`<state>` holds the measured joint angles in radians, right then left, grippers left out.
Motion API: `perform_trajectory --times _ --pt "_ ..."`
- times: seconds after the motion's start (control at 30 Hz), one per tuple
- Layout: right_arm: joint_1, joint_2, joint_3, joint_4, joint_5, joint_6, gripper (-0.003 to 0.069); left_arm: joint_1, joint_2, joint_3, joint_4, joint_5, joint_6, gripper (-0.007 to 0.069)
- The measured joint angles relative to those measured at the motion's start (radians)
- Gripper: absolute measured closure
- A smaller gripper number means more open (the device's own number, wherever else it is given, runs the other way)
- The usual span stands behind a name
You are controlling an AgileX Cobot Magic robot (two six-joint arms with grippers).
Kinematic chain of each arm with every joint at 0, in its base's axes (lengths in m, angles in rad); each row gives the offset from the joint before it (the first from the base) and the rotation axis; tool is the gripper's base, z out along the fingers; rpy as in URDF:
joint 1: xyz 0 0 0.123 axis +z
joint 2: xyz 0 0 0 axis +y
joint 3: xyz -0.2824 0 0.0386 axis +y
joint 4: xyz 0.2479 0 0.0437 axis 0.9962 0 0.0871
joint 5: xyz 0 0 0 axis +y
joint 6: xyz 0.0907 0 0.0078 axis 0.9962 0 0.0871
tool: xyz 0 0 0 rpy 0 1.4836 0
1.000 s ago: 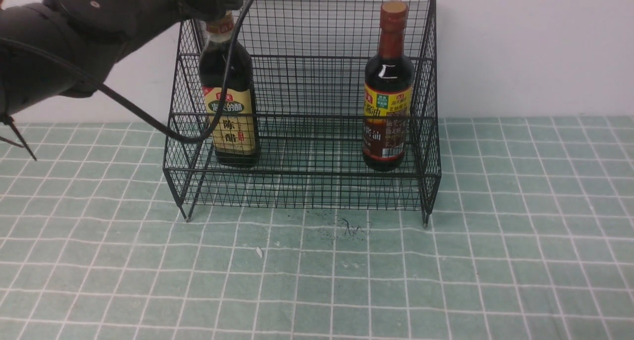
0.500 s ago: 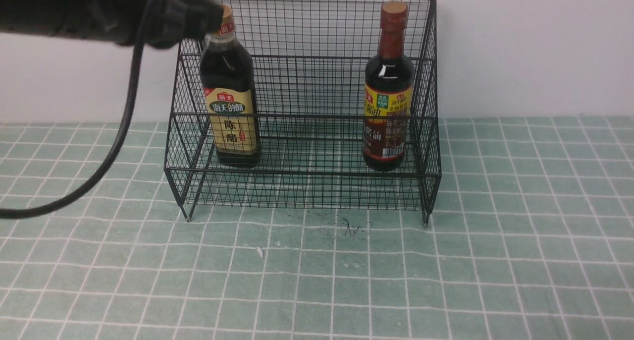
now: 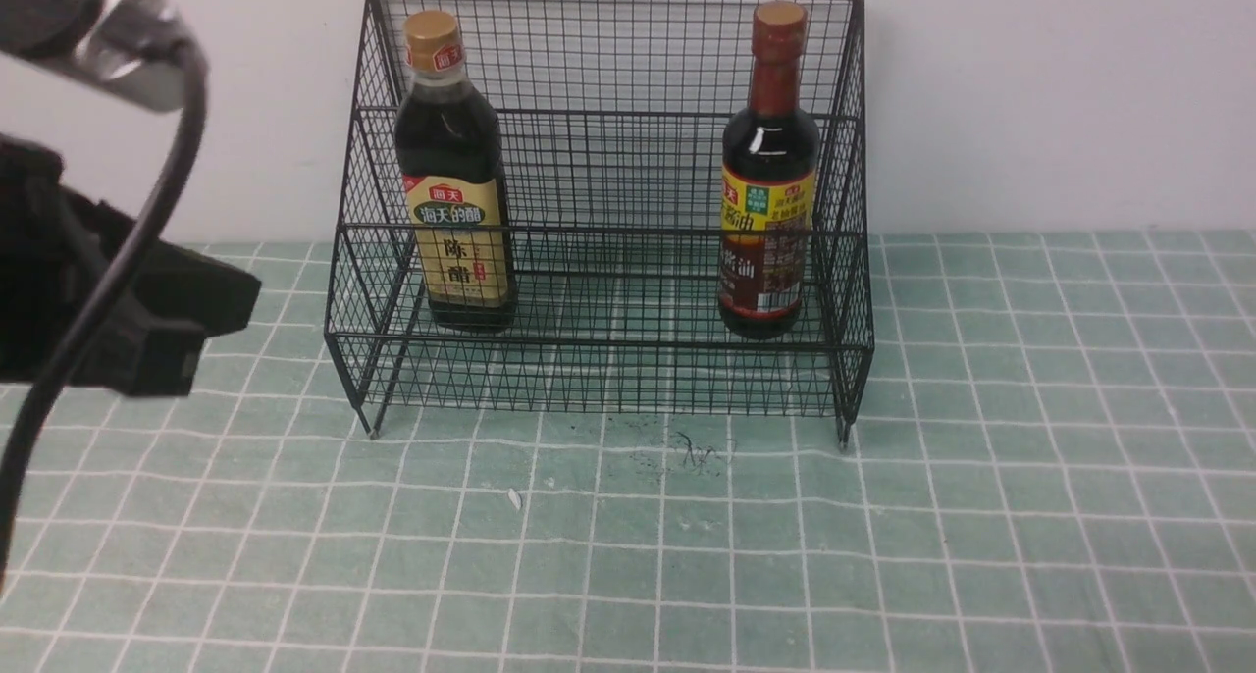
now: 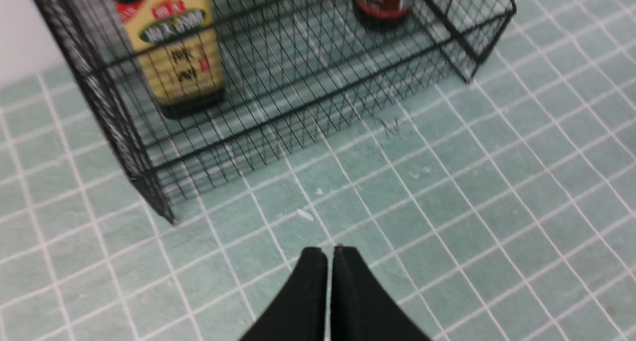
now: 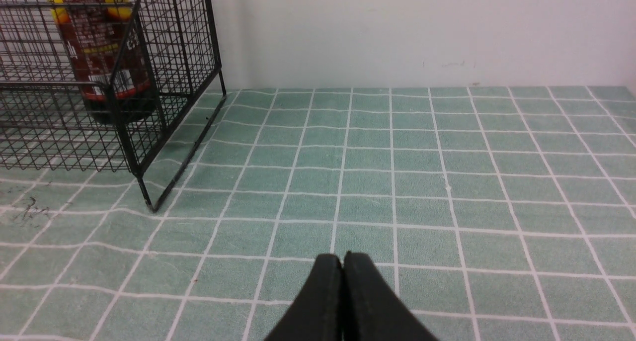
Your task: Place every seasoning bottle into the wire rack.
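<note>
The black wire rack (image 3: 599, 359) stands at the back by the wall. The squarish bottle with gold cap and tan-yellow label (image 3: 454, 178) stands upright in its left side; it also shows in the left wrist view (image 4: 171, 57). The round bottle with reddish-brown neck and yellow-red label (image 3: 770, 178) stands upright in its right side, also in the right wrist view (image 5: 97, 47). My left gripper (image 4: 330, 251) is shut and empty, above the mat in front of the rack's left corner. My right gripper (image 5: 343, 256) is shut and empty, over the mat right of the rack.
A green mat with white grid lines (image 3: 883, 536) covers the table. A white wall (image 3: 1060, 94) stands right behind the rack. A small white scrap (image 3: 513, 498) and dark scuff marks (image 3: 692, 452) lie in front of the rack. My left arm (image 3: 98, 300) fills the left edge.
My left gripper has let go of the gold-cap bottle's top, and the arm has drawn back to the left and down, away from the rack. Both bottles stay in place.
</note>
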<state>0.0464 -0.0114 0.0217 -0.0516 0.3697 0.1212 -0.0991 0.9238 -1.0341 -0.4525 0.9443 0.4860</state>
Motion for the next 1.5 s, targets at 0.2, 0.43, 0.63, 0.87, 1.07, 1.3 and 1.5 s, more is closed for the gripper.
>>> perform_trajectory --times 0.2,0.43,0.63,0.87,1.07,1.3,1.5 --pt "0.0 0.0 0.0 0.0 0.0 0.001 0.0671 0.0 -0.156 0.095 -0.003 0.014 -0.001 0.0631" --pt "0.0 0.0 0.0 0.0 0.0 0.001 0.0671 0.0 -0.262 0.097 -0.003 0.061 -0.001 0.0631" --pt "0.0 0.0 0.0 0.0 0.0 0.001 0.0671 0.0 -0.348 0.097 0.025 -0.074 -0.003 0.0631" --pt "0.0 0.0 0.0 0.0 0.0 0.001 0.0671 0.0 -0.425 0.183 0.107 -0.244 -0.093 0.0631" --pt "0.0 0.0 0.0 0.0 0.0 0.001 0.0671 0.0 -0.576 0.505 0.353 -0.481 -0.354 0.0631" --pt "0.0 0.0 0.0 0.0 0.0 0.001 0.0671 0.0 -0.799 0.9 0.507 -0.614 -0.51 0.0631" --pt "0.0 0.0 0.0 0.0 0.001 0.001 0.0672 0.0 -0.931 1.061 0.52 -0.567 -0.52 0.0631"
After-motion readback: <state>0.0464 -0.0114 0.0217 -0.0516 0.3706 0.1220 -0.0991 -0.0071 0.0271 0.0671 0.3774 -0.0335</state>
